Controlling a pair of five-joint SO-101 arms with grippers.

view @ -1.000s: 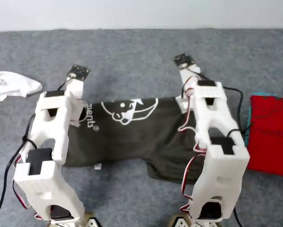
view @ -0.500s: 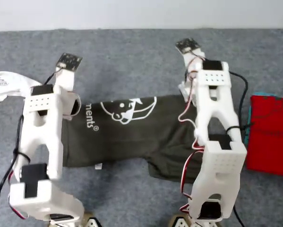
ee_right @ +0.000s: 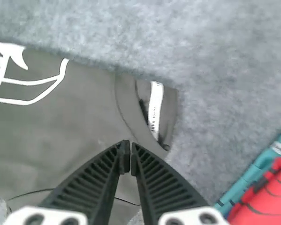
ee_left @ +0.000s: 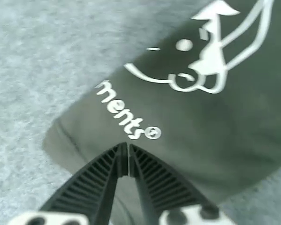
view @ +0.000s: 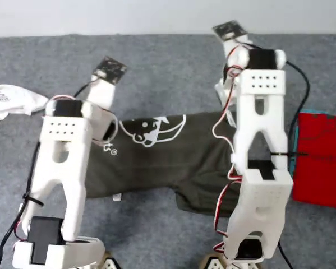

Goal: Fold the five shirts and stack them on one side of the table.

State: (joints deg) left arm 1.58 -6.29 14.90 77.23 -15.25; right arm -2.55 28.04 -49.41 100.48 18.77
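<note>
Dark shirt (view: 156,157) flat mid table (view: 168,61), part-folded, lump of cloth sticking out at near edge. L gripper (ee_left: 128,159) hovers over its printed end, R gripper (ee_right: 130,157) over its neck end; both w/ fingers pressed together, nothing held. Red shirt (view: 322,159) at right side, white shirt (view: 13,101) far left. Risk: descending w/o opening → tips shove cloth, bunch fold; pinching top layer only → fold peels apart.

Open bench (view: 168,61) beyond the dark shirt (view: 156,157), and room above it between left arm (view: 61,162) and right arm (view: 260,140). Barred at the left edge by a crumpled white shirt (view: 10,101), at the right by a red shirt (view: 322,162) just beside the right arm. Near edge crowded by both arm bases.
</note>
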